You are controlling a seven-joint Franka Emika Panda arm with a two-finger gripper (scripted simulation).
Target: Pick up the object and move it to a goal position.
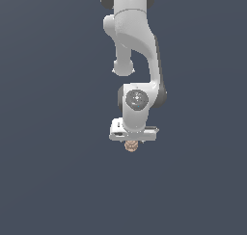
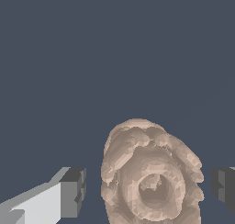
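Note:
The object [image 1: 130, 146] is a small tan-beige, lumpy, ridged thing on the dark blue-grey floor, just under the white hand of the arm. In the wrist view the object [image 2: 151, 177] is large and sits between the two fingers. My gripper [image 2: 149, 188] is open around it. One dark fingertip pad [image 2: 73, 191] and the other pad [image 2: 224, 185] each stand apart from the object, with a gap of floor on both sides. In the exterior view the gripper [image 1: 131, 141] is low over the object and its fingertips are mostly hidden by the hand.
The white arm [image 1: 137, 51] comes down from the top of the exterior view. The floor [image 1: 48, 157] is a plain dark blue-grey surface all round, with no other objects in view.

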